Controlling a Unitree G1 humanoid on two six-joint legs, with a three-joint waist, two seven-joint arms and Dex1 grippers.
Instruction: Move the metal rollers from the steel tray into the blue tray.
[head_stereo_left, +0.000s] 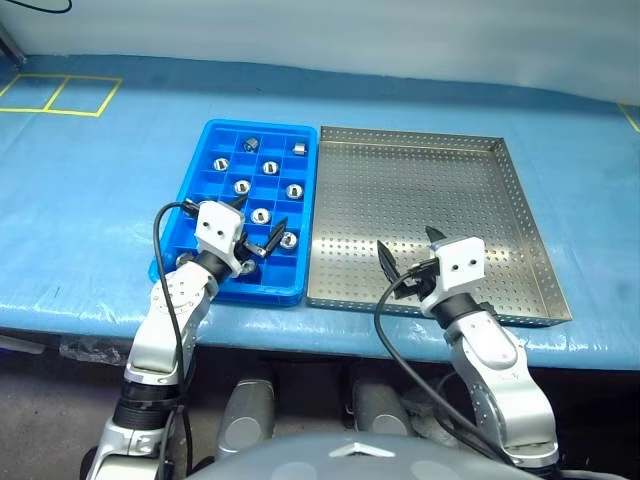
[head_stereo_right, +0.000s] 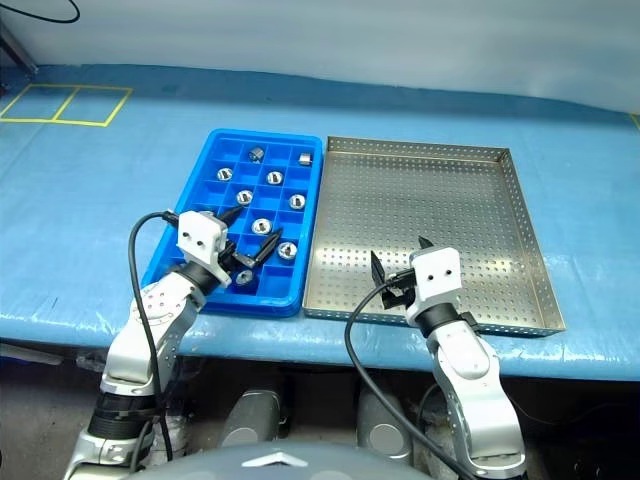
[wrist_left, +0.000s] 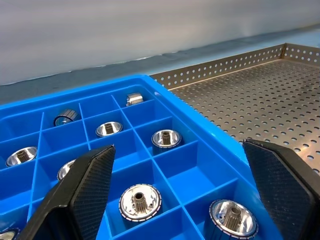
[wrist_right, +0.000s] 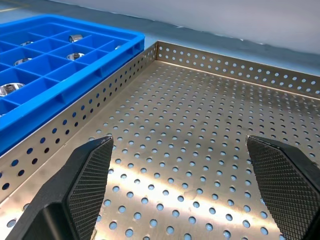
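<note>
The blue tray (head_stereo_left: 262, 126) lies on the table, touching the left side of the larger steel tray (head_stereo_left: 430, 190). Several metal rollers (head_stereo_left: 270, 167) sit singly in the blue tray's compartments, and up close they look shiny with a toothed dark centre (wrist_left: 140, 202). My left gripper (head_stereo_left: 256, 222) hovers open over the blue tray's near right compartments, holding nothing. Over the steel tray's near edge my right gripper (head_stereo_left: 410, 252) is open and empty too. Bare perforated metal (wrist_right: 200, 150) lies between its fingers.
A blue sheet (head_stereo_left: 120, 200) covers the table, and its front edge runs just below both trays. Yellow tape squares (head_stereo_left: 60, 95) mark the far left corner. A black cable (head_stereo_left: 160, 225) loops from each wrist.
</note>
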